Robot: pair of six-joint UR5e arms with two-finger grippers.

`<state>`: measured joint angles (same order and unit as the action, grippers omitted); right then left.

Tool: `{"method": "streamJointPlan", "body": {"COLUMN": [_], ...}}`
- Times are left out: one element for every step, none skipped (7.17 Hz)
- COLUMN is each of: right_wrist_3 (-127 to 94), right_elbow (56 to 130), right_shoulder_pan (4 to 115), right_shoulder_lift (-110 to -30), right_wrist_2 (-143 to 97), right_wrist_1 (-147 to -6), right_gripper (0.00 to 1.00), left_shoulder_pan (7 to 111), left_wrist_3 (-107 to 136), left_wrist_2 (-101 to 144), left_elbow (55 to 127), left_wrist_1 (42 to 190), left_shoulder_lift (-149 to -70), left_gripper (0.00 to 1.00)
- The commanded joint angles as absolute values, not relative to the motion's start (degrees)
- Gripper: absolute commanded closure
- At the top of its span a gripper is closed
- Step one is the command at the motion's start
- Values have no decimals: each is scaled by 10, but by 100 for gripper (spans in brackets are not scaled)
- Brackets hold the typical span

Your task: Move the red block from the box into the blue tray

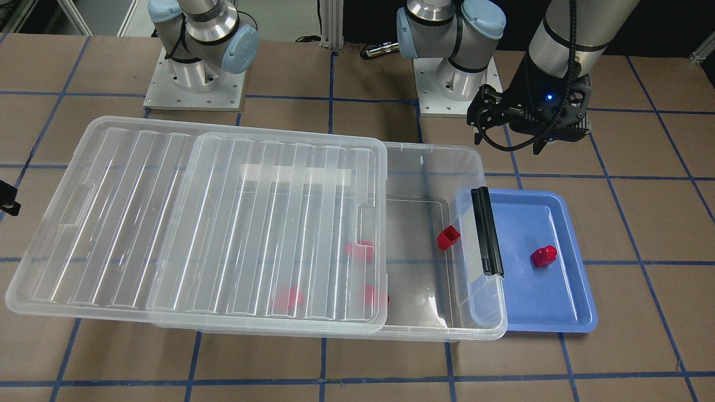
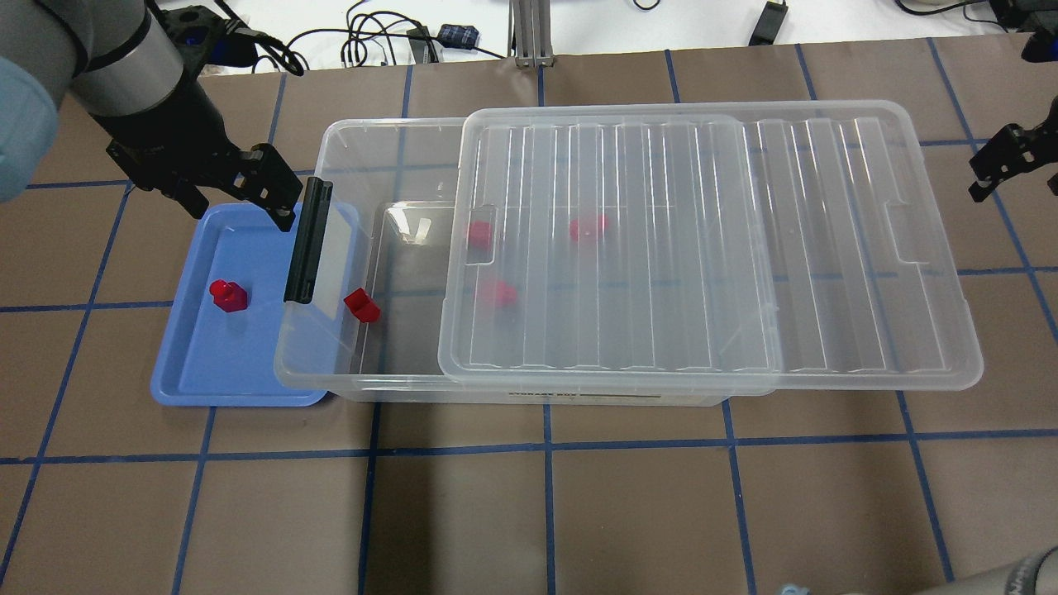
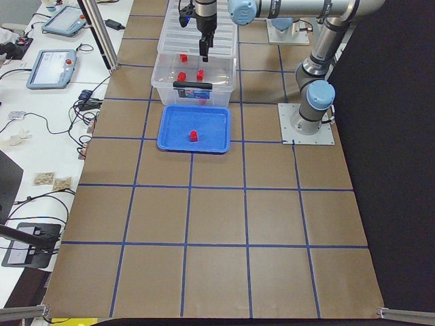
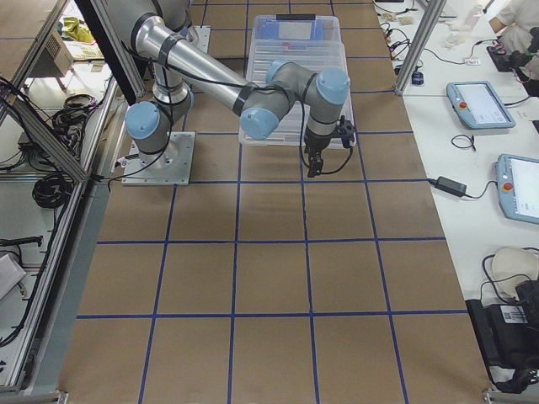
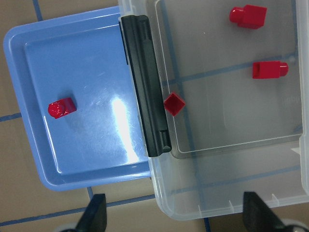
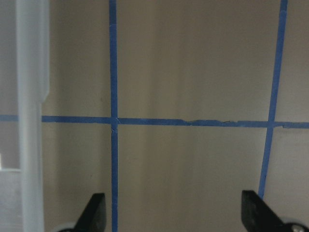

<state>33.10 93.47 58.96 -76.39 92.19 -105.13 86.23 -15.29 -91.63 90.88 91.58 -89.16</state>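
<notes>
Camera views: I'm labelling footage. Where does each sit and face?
Front-facing: across the table, facing the robot; left tool shows.
Overhead: behind the robot, looking down; left arm, right tool.
Exterior left: table's left end; left arm near.
Exterior right: opposite end; right arm near.
Left wrist: down on blue tray, red block, box; fingertips.
Right wrist: down on table; fingertips.
Shared: front-facing and overhead both show red block in blue tray.

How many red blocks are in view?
5. One red block sits in the blue tray; one lies uncovered in the box near the latch; three show blurred through the lid. More could be hidden.
</notes>
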Motion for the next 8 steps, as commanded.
{"method": "streamJointPlan", "body": {"right_wrist_3": [331,329,328,328,325,325,313,301], "right_elbow": [984,982,983,983,984,984,984,984], "right_shoulder_pan": [584,585,587,590,591,596,604,615], "right_shoulder_lift": [-773,-774,-774,-775,-776,-775,-777,-780], "right_wrist_2": [917,917,916,911,900,899,899,898], "right_wrist_1": [-1100,-1100,-1100,-1100,-1099,-1099,-1097,-1098], "right_gripper": [0,0,0,0,0,0,0,0], "left_shoulder_pan": [862,862,862,862,862,862,862,862], "left_wrist_3": [-153,-153,-153,-153,-153,-153,-153,-153], "left_wrist_2": [-916,-917,-918,-917,-917,-918,-919,-919], "left_elbow": [909,909,909,909,909,909,909,909], "left_wrist_1": [915,915,916,915,915,915,914,914], "left_shoulder_lift": [-895,-895,-894,-894,-894,-894,-895,-895], "left_gripper": [0,0,0,0,0,0,0,0]}}
